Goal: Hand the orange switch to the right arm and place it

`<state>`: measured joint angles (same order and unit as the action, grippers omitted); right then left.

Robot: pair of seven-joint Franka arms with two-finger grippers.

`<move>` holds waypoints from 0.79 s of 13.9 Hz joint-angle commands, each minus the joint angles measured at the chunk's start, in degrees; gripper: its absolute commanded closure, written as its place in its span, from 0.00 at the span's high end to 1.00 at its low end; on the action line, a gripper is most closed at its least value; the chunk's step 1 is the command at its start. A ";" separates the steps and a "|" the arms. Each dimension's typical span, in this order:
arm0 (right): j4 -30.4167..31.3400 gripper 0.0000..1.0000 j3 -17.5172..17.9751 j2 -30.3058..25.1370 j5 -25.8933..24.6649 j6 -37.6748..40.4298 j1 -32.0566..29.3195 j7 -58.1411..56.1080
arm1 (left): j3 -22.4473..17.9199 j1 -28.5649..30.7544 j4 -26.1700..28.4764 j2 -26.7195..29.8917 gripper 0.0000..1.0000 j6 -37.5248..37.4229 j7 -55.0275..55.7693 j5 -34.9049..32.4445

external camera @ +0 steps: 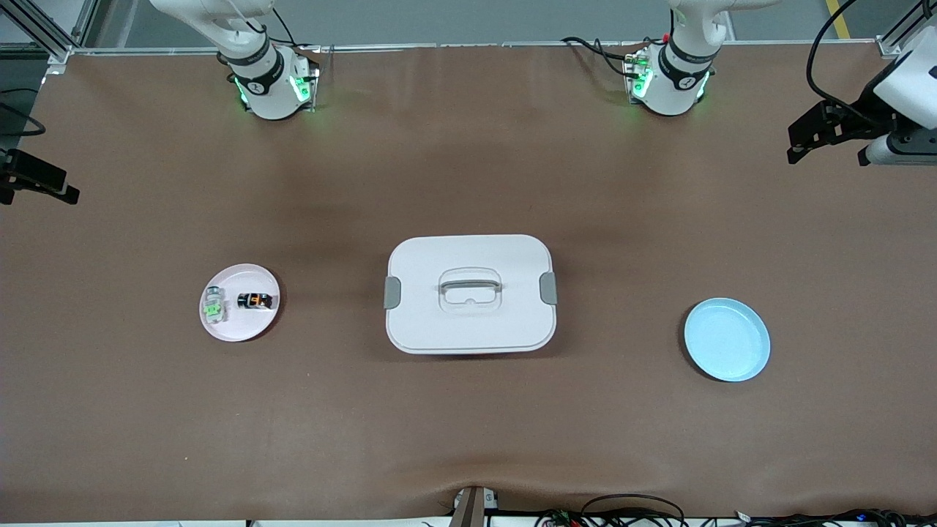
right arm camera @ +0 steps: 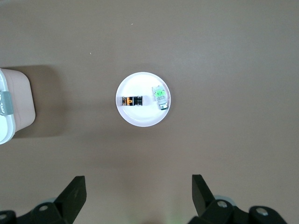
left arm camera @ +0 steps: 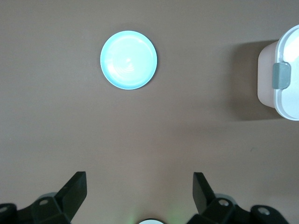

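The orange switch [external camera: 255, 300] lies on a small pink plate [external camera: 245, 327] toward the right arm's end of the table. In the right wrist view the switch [right arm camera: 132, 101] shows black with an orange face on the same plate [right arm camera: 142, 119]. My right gripper [right arm camera: 139, 193] is open and empty, high over bare table between its base and that plate. My left gripper [left arm camera: 140, 191] is open and empty, high over bare table near the blue plate [left arm camera: 129, 59]. The right arm [external camera: 256, 73] and the left arm [external camera: 673, 73] rise from their bases out of the front view.
A small clear part with green markings [external camera: 214, 305] lies on the pink plate beside the switch. A white lidded box with a handle [external camera: 470, 249] stands at the table's middle. An empty light-blue plate [external camera: 727, 339] sits toward the left arm's end.
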<state>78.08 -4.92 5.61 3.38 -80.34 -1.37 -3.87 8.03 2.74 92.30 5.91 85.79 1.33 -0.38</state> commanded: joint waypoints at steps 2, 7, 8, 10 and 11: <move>6.20 1.00 -0.53 -4.64 0.75 -2.54 0.49 -0.52 | 0.32 0.33 1.48 0.59 1.00 2.01 -0.89 0.03; 6.20 1.00 -0.61 -4.64 0.67 -2.54 0.93 -0.52 | 0.58 0.24 1.04 0.50 1.00 2.54 -0.89 0.82; 6.20 1.00 -0.61 -4.55 0.67 -2.63 0.84 -0.52 | 0.58 0.33 1.04 0.50 1.00 2.54 -0.89 0.82; 6.20 1.00 -0.61 -4.55 0.67 -2.80 0.84 -0.52 | 0.49 0.33 0.96 0.42 1.00 2.46 -0.98 0.82; 6.20 1.00 -0.61 -4.55 0.67 -2.80 0.75 -0.52 | 0.49 0.33 0.95 0.42 1.00 2.46 -0.98 0.82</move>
<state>82.46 -4.92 2.64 3.42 -82.35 -1.25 -3.95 8.42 2.71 93.21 5.91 87.85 1.33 -0.37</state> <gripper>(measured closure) 0.000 0.000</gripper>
